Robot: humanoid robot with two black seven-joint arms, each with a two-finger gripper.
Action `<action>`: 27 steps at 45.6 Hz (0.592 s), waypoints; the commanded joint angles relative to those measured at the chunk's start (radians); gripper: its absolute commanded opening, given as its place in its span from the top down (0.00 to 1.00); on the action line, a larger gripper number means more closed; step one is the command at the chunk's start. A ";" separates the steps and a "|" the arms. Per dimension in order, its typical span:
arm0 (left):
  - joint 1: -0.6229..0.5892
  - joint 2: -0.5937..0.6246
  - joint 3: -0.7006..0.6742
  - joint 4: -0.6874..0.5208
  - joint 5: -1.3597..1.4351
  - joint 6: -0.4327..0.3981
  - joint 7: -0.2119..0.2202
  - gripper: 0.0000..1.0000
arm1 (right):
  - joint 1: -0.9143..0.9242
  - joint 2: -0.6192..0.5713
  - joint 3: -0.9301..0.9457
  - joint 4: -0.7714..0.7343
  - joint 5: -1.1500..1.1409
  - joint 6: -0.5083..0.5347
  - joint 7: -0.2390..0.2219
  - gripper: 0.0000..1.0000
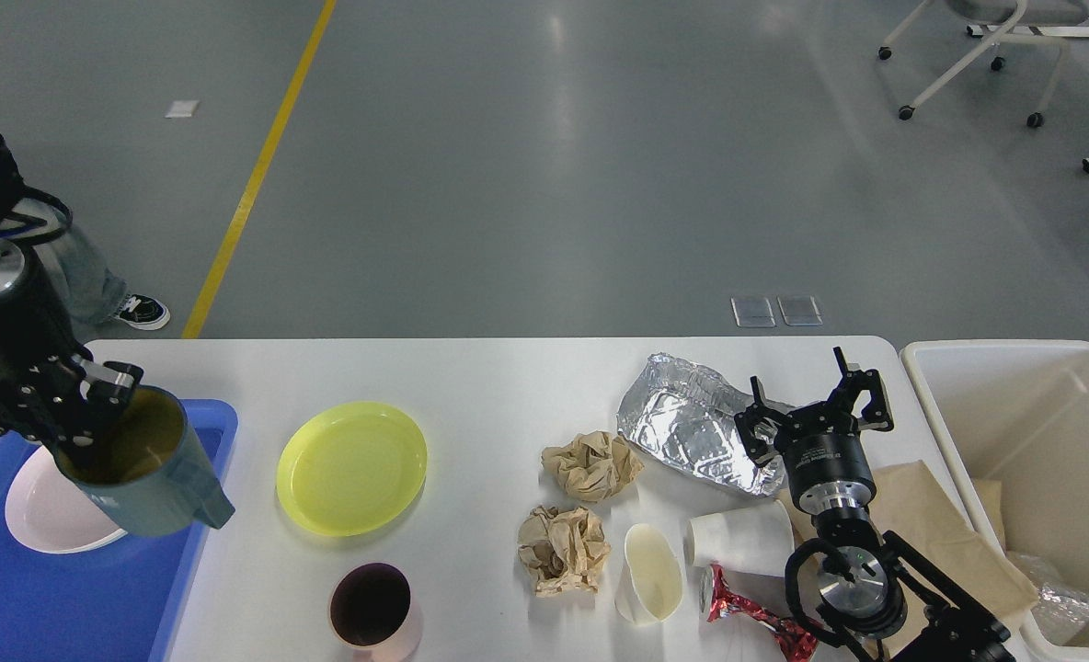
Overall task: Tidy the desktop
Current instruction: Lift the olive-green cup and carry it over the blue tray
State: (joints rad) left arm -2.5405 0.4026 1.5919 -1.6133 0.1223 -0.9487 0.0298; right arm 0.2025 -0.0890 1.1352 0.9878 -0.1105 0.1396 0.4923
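Left gripper (94,405), clamped on the teal mug's (144,478) rim, holds it directly above the blue tray (11,598); right gripper (816,409) spread, empty.

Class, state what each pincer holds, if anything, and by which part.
Left pincer grips the grey-green mug by its rim. Right pincer is open, holding nothing.

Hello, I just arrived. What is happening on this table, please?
A robot is tidying the white table. Its left tool holds a teal mug by the rim, above the blue tray. Its right tool is open and holds nothing, near the foil. The yellow plate and crumpled paper lie on the table.
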 commanded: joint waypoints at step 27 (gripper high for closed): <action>-0.058 0.014 0.137 0.015 -0.010 -0.011 -0.134 1.00 | 0.000 0.000 0.000 0.002 0.000 0.000 0.000 0.00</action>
State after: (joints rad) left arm -2.6803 0.3614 1.7129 -1.6255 0.0946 -0.9599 -0.1212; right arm 0.2025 -0.0891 1.1351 0.9894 -0.1104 0.1396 0.4925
